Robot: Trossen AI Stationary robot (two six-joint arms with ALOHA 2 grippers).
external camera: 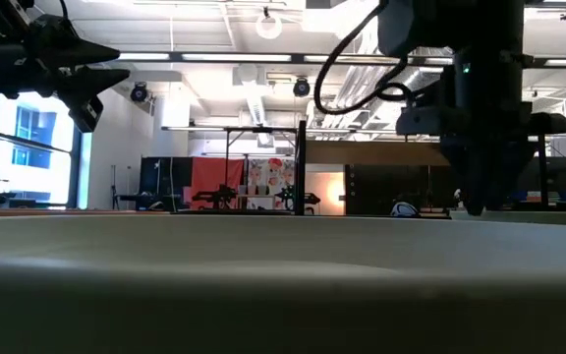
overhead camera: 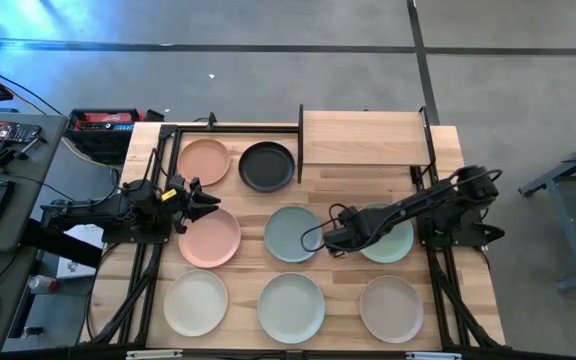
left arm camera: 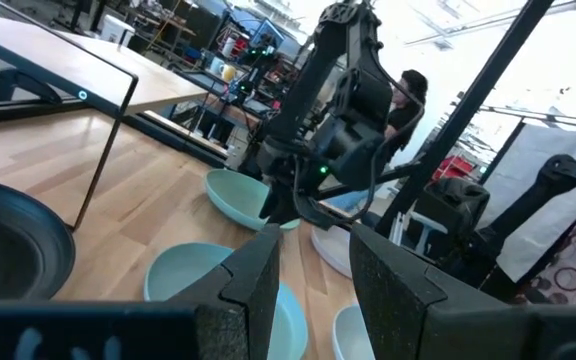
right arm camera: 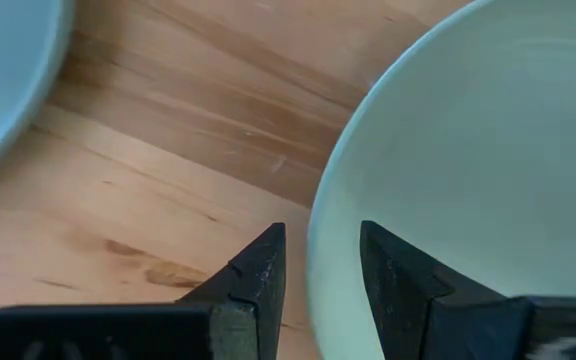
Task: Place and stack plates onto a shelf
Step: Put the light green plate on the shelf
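Note:
Several round matte plates lie flat on the slatted tabletop: two pink, black, blue-green, pale green, cream, sage and beige. The shelf stands bare at the far edge. My right gripper is open and low over the pale green plate's left rim. One finger stands outside the rim and one inside, with a gap on each side. My left gripper hovers open, raised between the two pink plates.
Black frame rails run along the table's left and right sides, and one of the shelf's black legs stands near the right arm. Bare wood lies between the shelf and the middle row. A person shows beyond the table.

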